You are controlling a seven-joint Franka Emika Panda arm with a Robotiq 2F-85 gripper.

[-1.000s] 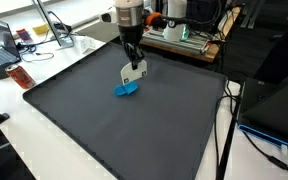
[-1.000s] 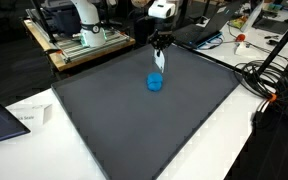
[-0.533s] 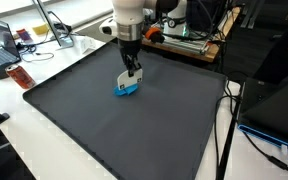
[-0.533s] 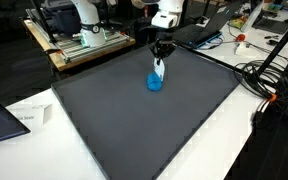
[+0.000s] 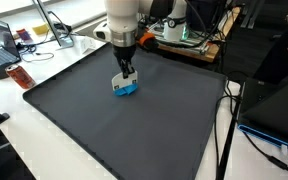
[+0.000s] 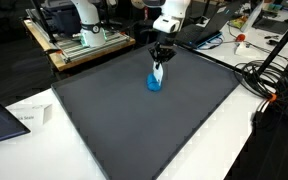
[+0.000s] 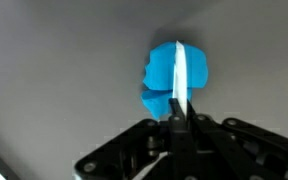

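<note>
Gripper [image 5: 124,71] seen in an exterior view, jaws pinched narrow on a thin white flat card [image 5: 118,82]; small blue lump of dough [image 5: 128,88] directly beneath it, resting on the dark grey table mat [image 5: 104,130]. In an exterior view the card [image 6: 158,73] hangs upright below the fingertips; its lower edge meets the dough [image 6: 154,84]; contact cannot be confirmed. Wrist view: card [image 7: 180,70] edge-on between the closed fingers; dough [image 7: 162,75] just beyond the fingertips.
</note>
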